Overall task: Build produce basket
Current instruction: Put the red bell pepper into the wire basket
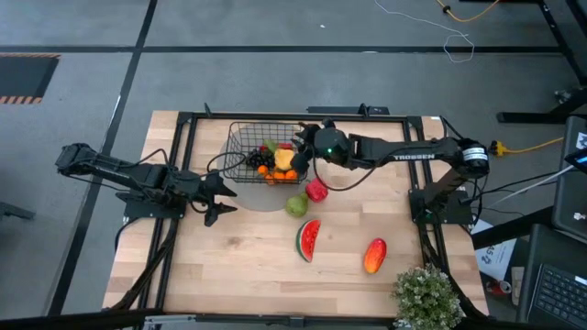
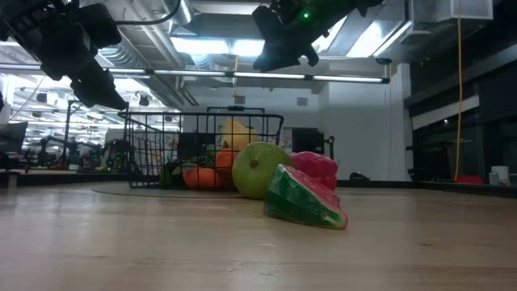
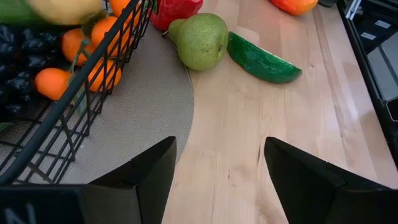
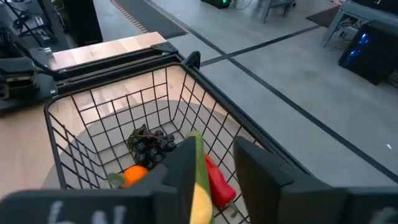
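The black wire basket stands on a round grey mat at the far middle of the table. It holds oranges, dark grapes, a yellow fruit and a red piece. The green pear, a red fruit, the watermelon slice and the orange-red mango lie on the table. My right gripper is open and empty, high over the basket's right end. My left gripper is open and empty, well above the table beside the basket's near left corner.
A potted leafy plant stands at the table's near right corner. A black frame runs along the table's far edge and sides. Bare wood lies at the near left.
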Robot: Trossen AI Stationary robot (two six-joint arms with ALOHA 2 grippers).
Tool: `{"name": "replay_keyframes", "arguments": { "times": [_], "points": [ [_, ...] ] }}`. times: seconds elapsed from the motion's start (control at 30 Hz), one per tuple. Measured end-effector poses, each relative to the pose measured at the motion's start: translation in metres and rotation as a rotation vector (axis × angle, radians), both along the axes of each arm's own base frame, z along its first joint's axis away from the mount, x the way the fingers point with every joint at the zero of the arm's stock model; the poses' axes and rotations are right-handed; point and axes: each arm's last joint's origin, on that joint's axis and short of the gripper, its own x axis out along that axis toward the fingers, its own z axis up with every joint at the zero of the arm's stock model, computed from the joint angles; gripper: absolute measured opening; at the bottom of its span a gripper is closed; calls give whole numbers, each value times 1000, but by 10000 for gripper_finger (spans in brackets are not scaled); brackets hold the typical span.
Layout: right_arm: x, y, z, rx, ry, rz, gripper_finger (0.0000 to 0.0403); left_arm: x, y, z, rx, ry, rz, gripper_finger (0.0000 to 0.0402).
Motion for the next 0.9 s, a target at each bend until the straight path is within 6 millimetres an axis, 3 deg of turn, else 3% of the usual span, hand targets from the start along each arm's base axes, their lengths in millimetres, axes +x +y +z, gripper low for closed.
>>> {"name": "replay_keyframes", "arguments": {
  "times": [0.37,0.6,0.9],
  "points": [
    [-8,4,6,12,24,17,179,0,0,0,1,0,0,241],
    [-30,23,3,215,154,76,179,0,0,0,1,3,-1,241],
    [-52,51,-17,403,401,38,177,0,0,0,2,3,-1,241]
  ]
}}
